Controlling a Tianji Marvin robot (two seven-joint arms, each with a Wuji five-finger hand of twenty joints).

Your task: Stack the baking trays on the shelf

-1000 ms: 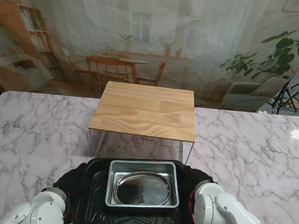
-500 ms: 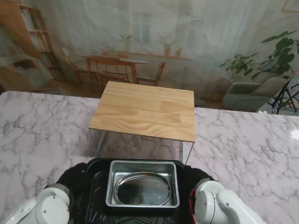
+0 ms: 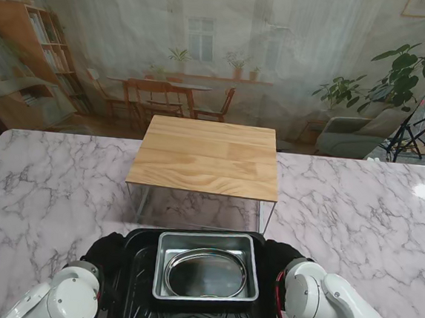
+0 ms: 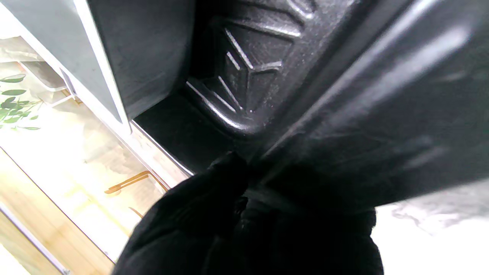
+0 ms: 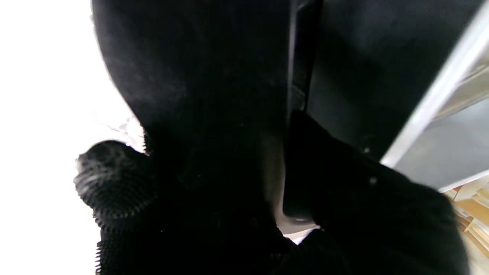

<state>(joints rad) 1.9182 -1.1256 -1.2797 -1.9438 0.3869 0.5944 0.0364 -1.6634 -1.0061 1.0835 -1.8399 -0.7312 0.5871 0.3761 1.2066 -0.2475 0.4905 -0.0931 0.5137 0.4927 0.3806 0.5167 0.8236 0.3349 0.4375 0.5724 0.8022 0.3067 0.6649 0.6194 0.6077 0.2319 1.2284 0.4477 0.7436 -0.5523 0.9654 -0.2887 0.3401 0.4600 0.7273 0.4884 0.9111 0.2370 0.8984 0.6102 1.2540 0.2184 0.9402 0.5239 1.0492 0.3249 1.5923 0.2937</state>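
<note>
A large black baking tray [image 3: 134,301] is held close to me between both hands. Nested in it is a silver rectangular tray [image 3: 162,270], and inside that lies an oval metal dish [image 3: 206,274]. My left hand [image 3: 104,255], in a black glove, is shut on the black tray's left rim [image 4: 344,126]. My right hand [image 3: 283,255] is shut on its right rim [image 5: 298,76]. The wooden shelf [image 3: 207,156] on thin metal legs stands just beyond the stack, with nothing on top.
White marble table [image 3: 38,196] stretches to both sides. A printed room backdrop hangs behind the table. A potted plant [image 3: 398,78] and a tripod [image 3: 424,125] stand at the far right.
The tray stack has shifted a little toward me and slightly right, and both forearms have drawn back with it.
</note>
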